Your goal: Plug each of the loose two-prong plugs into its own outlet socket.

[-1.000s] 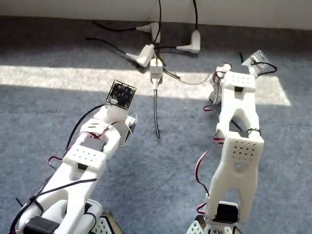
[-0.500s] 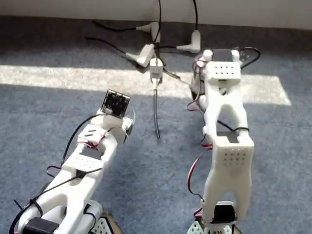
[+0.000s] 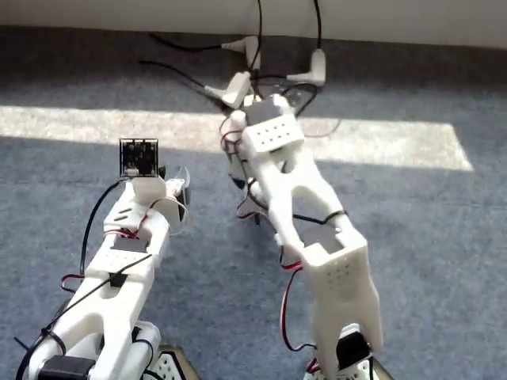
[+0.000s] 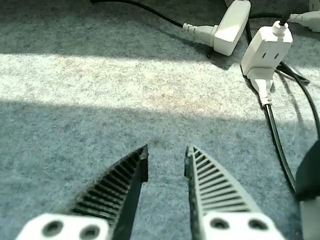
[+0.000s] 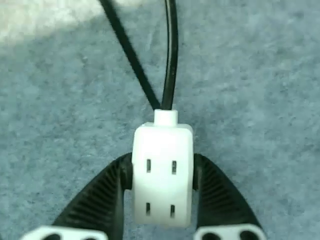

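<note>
Swinging in from the right side of the carpet (image 3: 428, 237), the right arm (image 3: 305, 214) now reaches slantwise across the middle, its wrist over the spot where the outlet block lay in the open a second ago. The left arm (image 3: 127, 253) has turned its head a little leftward.

Nearest, the left pincer (image 4: 166, 150) hangs low over bare carpet, narrowly parted and holding nothing.

Farther on, the right pincer (image 5: 161, 161) is closed on an outlet block (image 5: 162, 185) and holds it off the carpet. The block shows between its two fingers (image 5: 112, 195), face up, with both pairs of slots visible and its black cable (image 5: 172, 55) running away from the far end. The fingers already touch its sides.

The likely trouble is in the carrying. A jerk or a knock could tip or shift the light block, and the stiff cable could twist it so the slots turn away. A finger laid across the face would also cover a socket.

The loose plugs lie beyond both pincers, well apart from them. One (image 4: 227, 25) is just beside another outlet block, and two more (image 3: 317, 70) (image 3: 242, 46) are near the wall. None is between any fingers, so no plug has yet been picked up.
</note>
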### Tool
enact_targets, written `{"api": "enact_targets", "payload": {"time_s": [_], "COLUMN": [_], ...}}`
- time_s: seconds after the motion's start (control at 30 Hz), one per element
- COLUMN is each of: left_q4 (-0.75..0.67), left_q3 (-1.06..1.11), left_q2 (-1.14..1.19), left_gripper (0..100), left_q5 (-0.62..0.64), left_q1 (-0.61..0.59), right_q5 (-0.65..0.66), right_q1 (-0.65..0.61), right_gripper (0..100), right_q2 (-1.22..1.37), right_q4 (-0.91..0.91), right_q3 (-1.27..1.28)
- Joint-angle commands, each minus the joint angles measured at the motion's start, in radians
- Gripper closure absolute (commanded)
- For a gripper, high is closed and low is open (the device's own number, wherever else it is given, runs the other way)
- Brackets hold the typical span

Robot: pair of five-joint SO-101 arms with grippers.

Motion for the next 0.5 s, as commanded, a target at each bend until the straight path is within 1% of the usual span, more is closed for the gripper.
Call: {"api": "enact_targets", "payload": {"time_s": [0.0, 0.07, 0.17, 0.33, 0.4, 0.47], "left_q4": [-0.018, -0.018, -0.014, -0.014, -0.014, -0.014], "left_q3": [-0.028, -0.028, -0.041, -0.042, -0.042, -0.042], "left_q2": [-0.030, -0.030, -0.030, -0.030, -0.030, -0.030], "left_gripper": [87, 87, 87, 87, 87, 87], "left_q5": [0.011, 0.012, 0.012, 0.014, 0.014, 0.014], "left_q1": [-0.022, -0.048, -0.082, -0.122, -0.125, -0.125], "right_q5": [-0.011, -0.011, -0.011, -0.009, -0.009, -0.011], "right_q1": [-0.094, -0.111, -0.110, -0.091, -0.090, -0.090], "right_gripper": [94.3, 94.3, 94.3, 93.8, 90.6, 83.0], "right_q2": [0.027, 0.085, 0.137, 0.142, 0.140, 0.136], "right_q4": [-0.209, -0.320, -0.420, -0.446, -0.444, -0.443], "right_q3": [0.045, 0.061, 0.045, 0.004, 0.010, 0.010]}}
